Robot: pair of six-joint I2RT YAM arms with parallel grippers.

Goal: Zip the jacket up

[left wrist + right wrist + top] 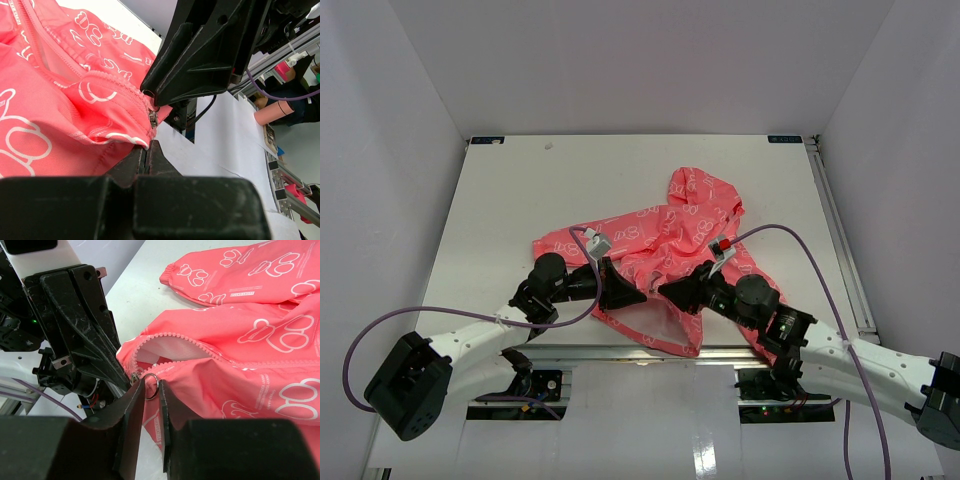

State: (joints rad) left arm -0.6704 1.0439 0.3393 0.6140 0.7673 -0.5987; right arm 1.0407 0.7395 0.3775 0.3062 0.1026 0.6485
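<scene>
The coral-pink jacket (670,235) with white prints lies crumpled mid-table, its hood to the back. Its front is open: in the right wrist view the jacket (250,340) shows parted zipper teeth (170,337) and white lining. My left gripper (632,293) and right gripper (668,290) meet at the jacket's near hem. In the left wrist view my left gripper (148,147) is shut on the hem edge of the jacket (60,110), just below the zipper slider (153,118). My right gripper (151,385) is closing on the slider's metal pull ring (157,385).
An aluminium rail (620,352) runs along the table's near edge under the hem. Purple cables (820,260) loop over each arm. White walls close in the table on three sides. The two grippers' bodies are almost touching.
</scene>
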